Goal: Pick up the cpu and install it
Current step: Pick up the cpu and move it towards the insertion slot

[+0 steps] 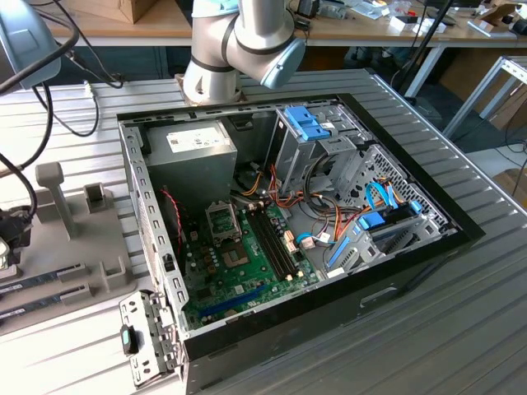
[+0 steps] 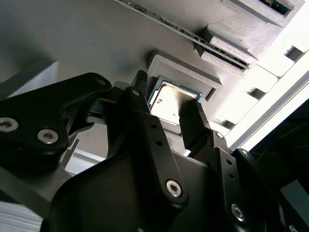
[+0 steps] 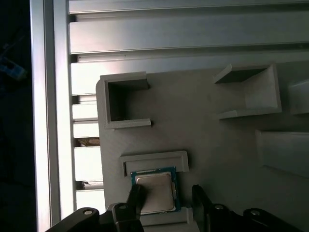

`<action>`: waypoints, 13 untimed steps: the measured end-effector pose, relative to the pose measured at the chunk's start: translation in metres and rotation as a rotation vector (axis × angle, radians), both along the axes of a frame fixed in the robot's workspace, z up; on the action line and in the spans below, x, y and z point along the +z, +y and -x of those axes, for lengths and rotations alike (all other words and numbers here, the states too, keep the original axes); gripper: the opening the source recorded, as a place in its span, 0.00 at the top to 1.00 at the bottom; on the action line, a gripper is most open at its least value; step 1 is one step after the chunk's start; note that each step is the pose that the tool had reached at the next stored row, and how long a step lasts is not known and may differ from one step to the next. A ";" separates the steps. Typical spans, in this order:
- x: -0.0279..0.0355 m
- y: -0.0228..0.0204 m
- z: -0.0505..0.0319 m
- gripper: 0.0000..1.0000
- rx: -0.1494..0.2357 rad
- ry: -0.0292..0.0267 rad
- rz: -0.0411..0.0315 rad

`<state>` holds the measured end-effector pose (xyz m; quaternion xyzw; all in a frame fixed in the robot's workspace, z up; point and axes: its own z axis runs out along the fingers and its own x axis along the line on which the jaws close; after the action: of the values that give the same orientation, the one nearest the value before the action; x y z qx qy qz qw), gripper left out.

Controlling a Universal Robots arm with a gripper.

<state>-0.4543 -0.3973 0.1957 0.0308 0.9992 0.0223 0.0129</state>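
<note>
Fingers [image 3: 135,197] of the black angular gripper [image 3: 166,195] stand apart astride the cpu [image 3: 153,191], a flat square, silvery with green rim, seated in a shallow pocket of the matte grey tray [image 3: 207,125].

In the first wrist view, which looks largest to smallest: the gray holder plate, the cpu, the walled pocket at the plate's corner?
1. gray holder plate
2. cpu and corner pocket: about alike, not ranked.
</note>
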 end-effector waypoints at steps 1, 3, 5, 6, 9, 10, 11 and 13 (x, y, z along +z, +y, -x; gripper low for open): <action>-0.0004 0.0000 0.0000 0.46 0.000 -0.0001 0.0000; -0.0006 0.0000 0.0000 0.46 0.000 0.0003 0.0002; -0.0006 0.0000 0.0000 0.46 0.001 0.0001 0.0001; 0.0015 0.0000 0.0001 0.46 0.002 -0.0009 -0.0001; 0.0069 0.0000 0.0003 0.46 0.002 -0.0011 0.0000; 0.0068 0.0000 0.0005 0.46 0.004 -0.0011 0.0000; 0.0069 0.0000 0.0009 0.46 0.011 -0.0009 0.0000; 0.0065 0.0000 0.0013 0.46 0.039 -0.0010 -0.0003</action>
<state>-0.4556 -0.3973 0.2022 0.0111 0.9996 0.0227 0.0130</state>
